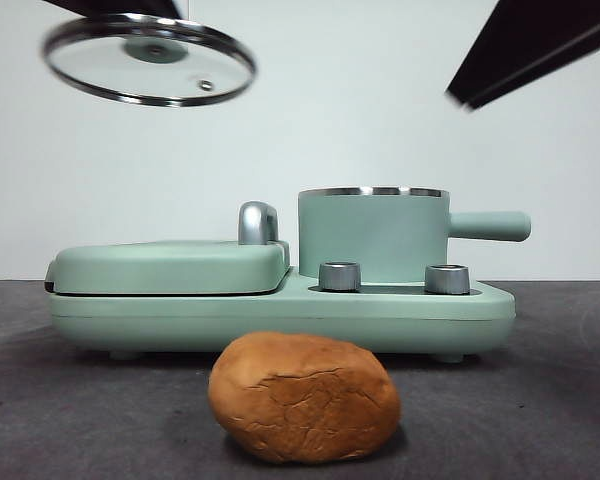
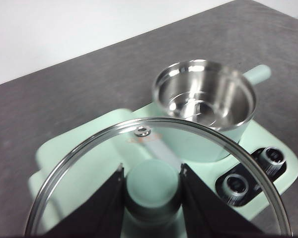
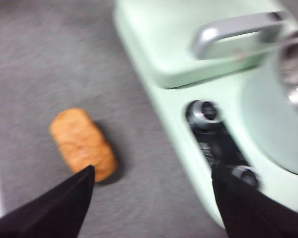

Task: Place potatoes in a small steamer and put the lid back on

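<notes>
The orange-brown bread roll (image 1: 302, 397) lies on the grey table in front of the appliance; the right wrist view shows it (image 3: 83, 143) too. The small mint-green steamer (image 1: 374, 232) stands open on the appliance's right side, its steel inside empty (image 2: 204, 94). My left gripper (image 2: 151, 191) is shut on the mint-green knob of the glass lid (image 1: 148, 58) and holds the lid high at the upper left, tilted, above the griddle cover. My right gripper (image 3: 151, 186) is open and empty, high above the table between the bread roll and the appliance's knobs; it shows dark at the front view's upper right (image 1: 528, 45).
The mint-green appliance base (image 1: 280, 305) carries a flat hinged griddle cover (image 1: 170, 266) with a steel handle (image 1: 257, 222) on the left and two steel dials (image 1: 340, 276) at the front. The steamer's side handle (image 1: 490, 225) sticks out to the right.
</notes>
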{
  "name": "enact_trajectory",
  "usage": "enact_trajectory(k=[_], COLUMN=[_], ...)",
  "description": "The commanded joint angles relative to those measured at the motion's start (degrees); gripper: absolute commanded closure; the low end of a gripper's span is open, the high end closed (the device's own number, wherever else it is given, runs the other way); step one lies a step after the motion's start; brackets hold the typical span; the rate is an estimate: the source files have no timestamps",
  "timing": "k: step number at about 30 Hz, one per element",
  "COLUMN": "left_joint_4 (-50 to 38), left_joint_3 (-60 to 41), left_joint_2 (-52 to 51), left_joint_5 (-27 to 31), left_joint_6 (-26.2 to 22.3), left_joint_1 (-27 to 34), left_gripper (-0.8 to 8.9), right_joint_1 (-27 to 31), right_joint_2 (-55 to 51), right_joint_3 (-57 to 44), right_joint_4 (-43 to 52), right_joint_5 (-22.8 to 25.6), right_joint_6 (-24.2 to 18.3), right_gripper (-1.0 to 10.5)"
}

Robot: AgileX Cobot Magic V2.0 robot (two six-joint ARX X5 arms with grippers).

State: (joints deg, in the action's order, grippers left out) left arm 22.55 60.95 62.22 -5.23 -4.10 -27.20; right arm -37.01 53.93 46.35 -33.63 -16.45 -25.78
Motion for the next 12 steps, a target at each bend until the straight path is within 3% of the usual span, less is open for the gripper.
enact_trajectory(k=[1, 12], left_joint_4=[0.8, 2.3], left_joint_3=[0.4, 0.4], left_joint_2=[-2.0, -5.9], left_joint_5=[-0.1, -0.1], left_joint_6=[0.7, 0.5], left_joint_1=[0.5, 3.3], left_gripper=[8.04, 8.04], right_joint_1=[-3.1, -10.1], right_joint_2=[3.9, 17.4], right_joint_3=[1.0, 1.0], right_joint_4=[0.7, 5.1], right_joint_5=[-0.2, -2.3], right_joint_6=[-1.4, -3.2], right_gripper=[5.6, 5.1])
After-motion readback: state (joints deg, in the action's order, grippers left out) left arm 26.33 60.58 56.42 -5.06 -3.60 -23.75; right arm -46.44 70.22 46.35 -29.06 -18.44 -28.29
